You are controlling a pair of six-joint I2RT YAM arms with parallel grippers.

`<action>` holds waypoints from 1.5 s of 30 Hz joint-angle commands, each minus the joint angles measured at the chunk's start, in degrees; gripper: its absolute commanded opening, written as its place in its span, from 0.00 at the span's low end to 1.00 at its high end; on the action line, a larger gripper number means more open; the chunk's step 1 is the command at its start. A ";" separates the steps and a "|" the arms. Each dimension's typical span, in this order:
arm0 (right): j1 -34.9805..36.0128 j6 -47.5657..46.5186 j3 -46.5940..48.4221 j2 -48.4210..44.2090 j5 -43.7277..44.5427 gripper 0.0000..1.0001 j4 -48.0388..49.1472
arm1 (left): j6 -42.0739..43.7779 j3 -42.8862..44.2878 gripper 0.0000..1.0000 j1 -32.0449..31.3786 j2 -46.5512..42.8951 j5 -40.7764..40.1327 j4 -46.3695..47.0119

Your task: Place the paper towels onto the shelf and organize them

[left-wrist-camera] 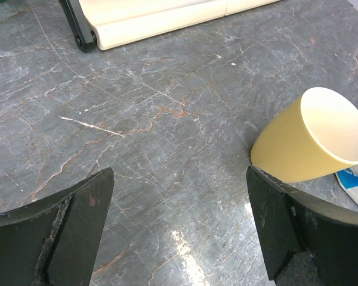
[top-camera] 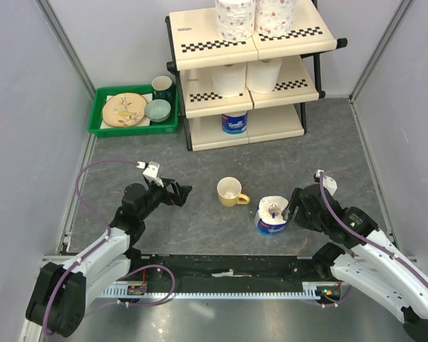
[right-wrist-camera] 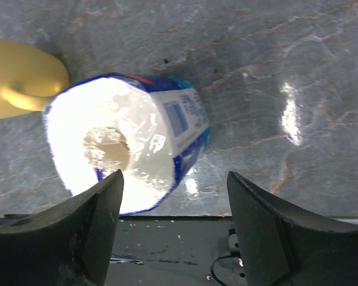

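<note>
Count of six, all short, fat, white, hollow-cored. On the shelf [top-camera: 200,57]: two floral paper towel rolls [top-camera: 235,18] top tier, two plain rolls [top-camera: 230,78] middle, one blue-wrapped roll [top-camera: 234,123] bottom. Sixth roll [right-wrist-camera: 125,149], blue wrap, core up on the table [top-camera: 328,157] beside one yellow mug [top-camera: 230,192]. Wrap print unreadable. Right pincer [right-wrist-camera: 174,185] released, fingers spread just short of it. Left pincer [left-wrist-camera: 179,179] released, empty.
</note>
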 commanded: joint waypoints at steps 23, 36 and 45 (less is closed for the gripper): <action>0.24 -0.48 -4.42 5.36 0.31 0.46 12.05 | 0.00 1.80 0.99 -0.20 0.60 1.70 1.52; 0.24 -3.37 -1.97 7.93 1.89 0.31 13.99 | 0.09 1.80 0.99 -0.20 0.60 1.97 1.43; -0.11 -9.17 14.97 14.84 16.22 0.23 15.83 | 0.09 1.97 0.99 -0.20 1.13 2.23 1.52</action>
